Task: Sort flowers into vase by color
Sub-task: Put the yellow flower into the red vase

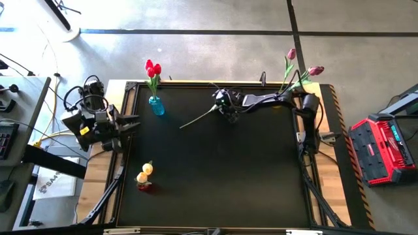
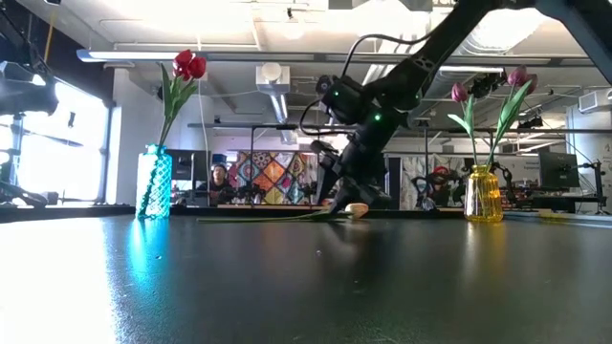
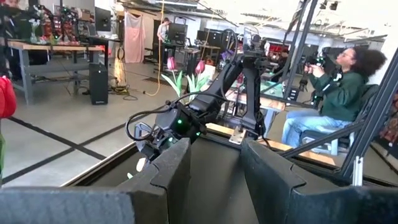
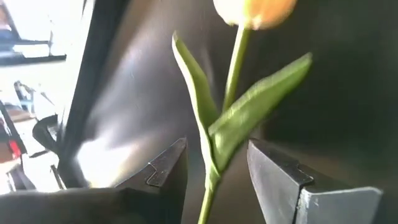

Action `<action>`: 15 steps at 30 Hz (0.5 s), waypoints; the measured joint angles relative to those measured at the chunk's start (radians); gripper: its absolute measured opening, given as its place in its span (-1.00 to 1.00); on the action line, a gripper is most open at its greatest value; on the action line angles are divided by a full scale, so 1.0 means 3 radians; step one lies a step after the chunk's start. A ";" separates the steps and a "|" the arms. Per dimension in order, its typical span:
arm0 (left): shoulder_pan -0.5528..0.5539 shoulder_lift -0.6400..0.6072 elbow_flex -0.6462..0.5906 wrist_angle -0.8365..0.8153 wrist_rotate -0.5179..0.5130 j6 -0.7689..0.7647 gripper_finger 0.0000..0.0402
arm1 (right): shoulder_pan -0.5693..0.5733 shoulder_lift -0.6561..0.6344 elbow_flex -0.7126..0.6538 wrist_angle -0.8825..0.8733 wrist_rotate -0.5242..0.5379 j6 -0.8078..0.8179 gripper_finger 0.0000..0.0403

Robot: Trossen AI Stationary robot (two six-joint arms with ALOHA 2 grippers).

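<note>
On the dark worktop (image 1: 215,183), the right gripper (image 1: 228,112) lowers open jaws around a cream tulip (image 4: 227,106) lying flat near the far edge, apparently mid-pickup, needing closure on the stem before lifting; left gripper (image 1: 130,124) waits open.
</note>
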 joint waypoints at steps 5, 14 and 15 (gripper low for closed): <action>0.0000 0.0000 0.0000 0.0000 0.0001 0.0025 -0.34 | -0.0079 0.0025 0.0000 0.0019 0.0005 0.0000 -0.24; 0.0000 -0.0005 0.0000 0.0000 0.0002 0.0197 -0.34 | -0.0109 0.0206 0.0004 0.0275 -0.0024 0.0000 -0.44; 0.0000 -0.0005 0.0000 0.0000 0.0001 0.0193 -0.34 | -0.0109 0.0219 0.0004 0.0275 -0.0033 -0.0001 -0.51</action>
